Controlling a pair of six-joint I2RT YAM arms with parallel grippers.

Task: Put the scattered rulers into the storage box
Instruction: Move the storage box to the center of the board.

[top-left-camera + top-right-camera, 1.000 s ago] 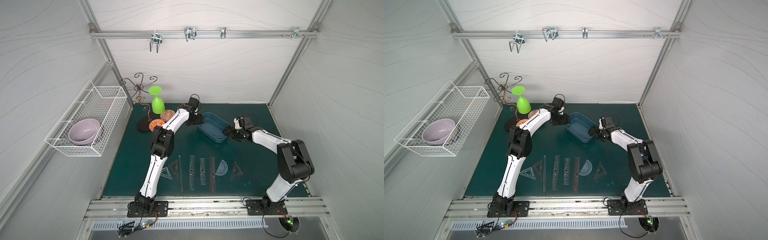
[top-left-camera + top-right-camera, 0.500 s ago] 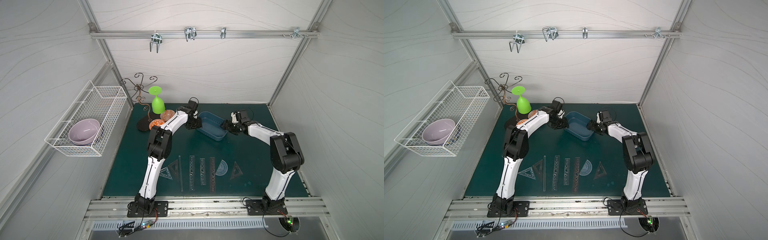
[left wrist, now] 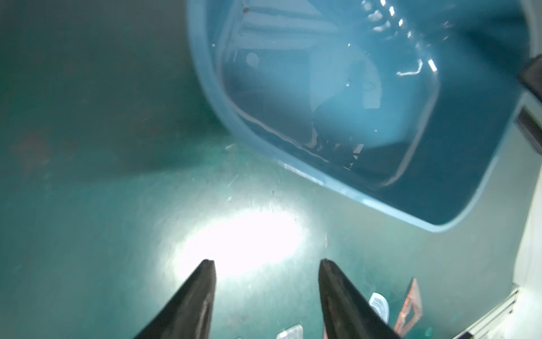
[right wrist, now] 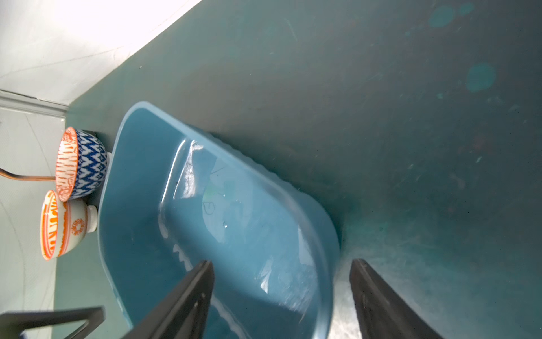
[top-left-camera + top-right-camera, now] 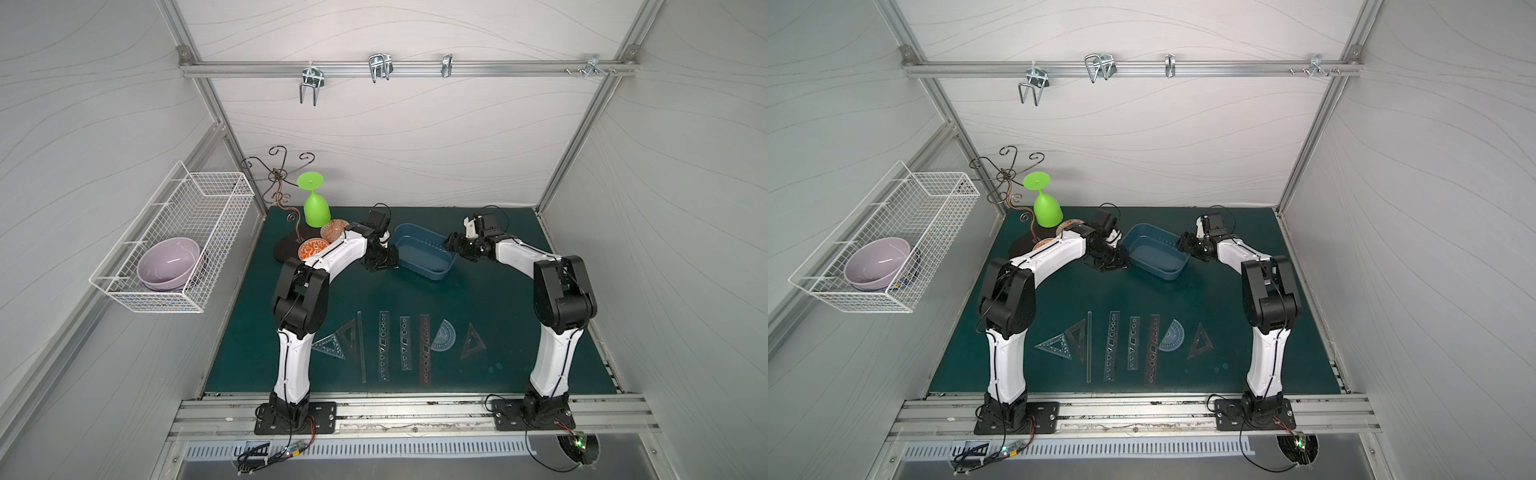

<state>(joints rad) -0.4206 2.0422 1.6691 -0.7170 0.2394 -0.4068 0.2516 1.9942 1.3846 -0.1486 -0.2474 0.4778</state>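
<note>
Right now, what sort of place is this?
Most likely a robotics lab test cell, not a home: a left arm and right arm bolted to an aluminium rail, bare white panel walls in a metal frame, and rulers laid in a row on a green mat.

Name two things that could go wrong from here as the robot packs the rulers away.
The right hand is open astride a wall of the small shallow blue plastic tub; a push could tip it or shove it toward the patterned orange bowls. The thin flat plastic rulers lie flush on the green mat, so a grasp may slip.
</note>
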